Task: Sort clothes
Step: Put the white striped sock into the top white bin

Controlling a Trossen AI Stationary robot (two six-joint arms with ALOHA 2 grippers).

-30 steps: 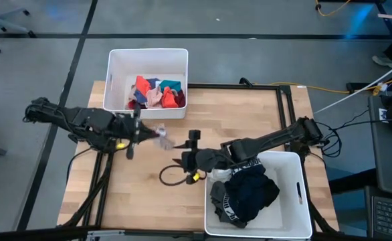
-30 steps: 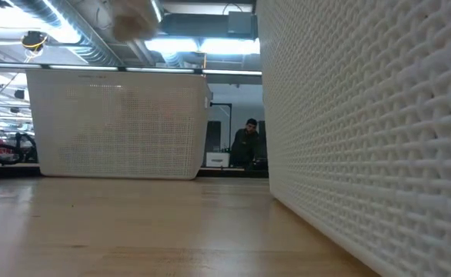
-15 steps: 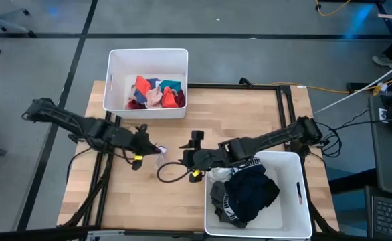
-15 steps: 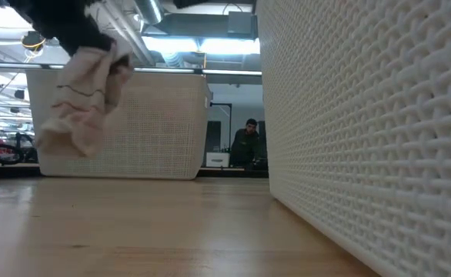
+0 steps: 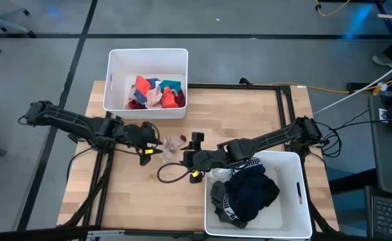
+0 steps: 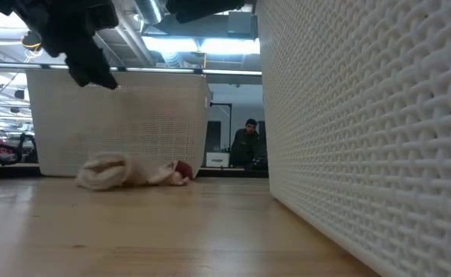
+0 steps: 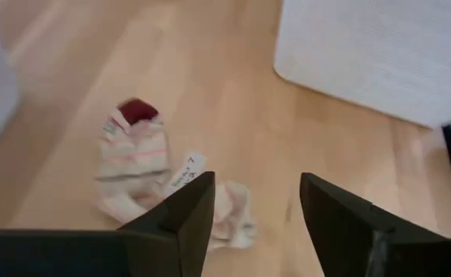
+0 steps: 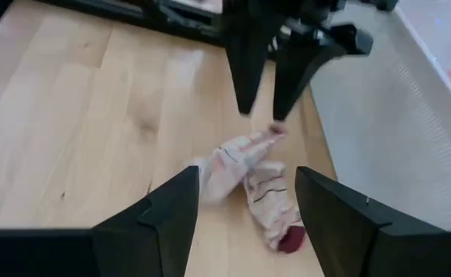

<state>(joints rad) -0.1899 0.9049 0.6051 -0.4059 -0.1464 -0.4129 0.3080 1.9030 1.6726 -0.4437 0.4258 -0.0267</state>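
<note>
A pale striped sock with a maroon toe point(image 5: 172, 142) lies crumpled on the wooden table, between my two grippers point(image 7: 145, 165) point(image 6: 129, 171). My left gripper point(image 5: 156, 142) hangs open just left of it and above it point(image 7: 252, 208), touching nothing. My right gripper point(image 5: 186, 155) stands open just right of the sock, which lies on the table beyond its fingertips point(image 8: 245, 215). Coloured clothes point(image 5: 157, 92) lie in the far-left white bin point(image 5: 116, 80). Dark clothes point(image 5: 246, 191) fill the near-right white bin point(image 5: 296, 201).
A black cable loop point(image 5: 169, 175) hangs from the right gripper. The near-right bin's wall point(image 6: 364, 138) stands close on the right. A black frame point(image 5: 283, 107) runs along the table's far and right sides. A person point(image 6: 248, 142) shows far behind the table.
My left gripper has come well down and let go of the sock. The sock hung below its fingers half a second ago; it has fallen and now lies crumpled on the table.
</note>
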